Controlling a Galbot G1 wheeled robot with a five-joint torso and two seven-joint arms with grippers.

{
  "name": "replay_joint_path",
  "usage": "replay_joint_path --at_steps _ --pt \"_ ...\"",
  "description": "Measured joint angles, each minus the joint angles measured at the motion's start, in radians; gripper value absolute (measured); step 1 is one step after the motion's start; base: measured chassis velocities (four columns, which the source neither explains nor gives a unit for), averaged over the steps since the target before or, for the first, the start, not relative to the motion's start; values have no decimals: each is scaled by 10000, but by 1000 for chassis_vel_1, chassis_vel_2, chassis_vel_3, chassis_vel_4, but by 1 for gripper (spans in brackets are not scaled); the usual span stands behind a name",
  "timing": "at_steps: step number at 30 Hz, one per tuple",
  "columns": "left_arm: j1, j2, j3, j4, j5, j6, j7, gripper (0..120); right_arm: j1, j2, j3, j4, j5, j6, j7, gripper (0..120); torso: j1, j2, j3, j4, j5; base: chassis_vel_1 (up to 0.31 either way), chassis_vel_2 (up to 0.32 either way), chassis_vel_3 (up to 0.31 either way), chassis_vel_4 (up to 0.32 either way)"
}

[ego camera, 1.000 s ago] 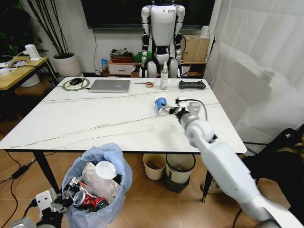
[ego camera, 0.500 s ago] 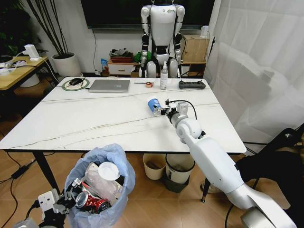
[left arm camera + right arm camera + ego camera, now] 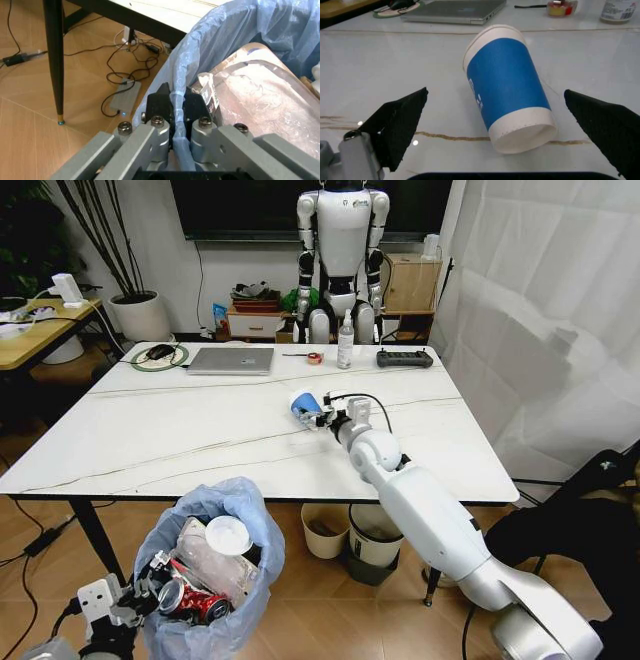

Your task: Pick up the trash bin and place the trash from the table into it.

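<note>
Blue cup lined up for a grasp while the bin is held ready below the worktop.

The trash bin point(image 3: 208, 575) is kept beside the worktop point(image 3: 150, 430) edge, its bag rim pinched by the left gripper point(image 3: 176, 112). The blue paper cup point(image 3: 507, 84) lies on its side between the spread fingers point(image 3: 400, 123) of the right gripper point(image 3: 322, 418); laptop point(image 3: 232, 360) and spray bottle point(image 3: 346, 340) are well apart.

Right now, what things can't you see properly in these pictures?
- Bottom of the light-blue bagged trash bin: cut off by the head view's lower edge.
- Litter deep inside: buried under the crushed red can and a round white lid.
- Left gripper, shut on the bin's rim: its arm is cut off in the head view.
- Print on the lying blue paper cup, between the open right gripper's fingers: too small to read.
</note>
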Motion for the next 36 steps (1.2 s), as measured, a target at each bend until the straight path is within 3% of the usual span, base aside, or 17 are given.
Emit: replay_joint_path --at_steps 36 --pt "-11 -253 142 -57 158 6 -1 0 609 379 127 -2147 -1104 613 -746 100 0 0 0 0 1 0 0 0 0"
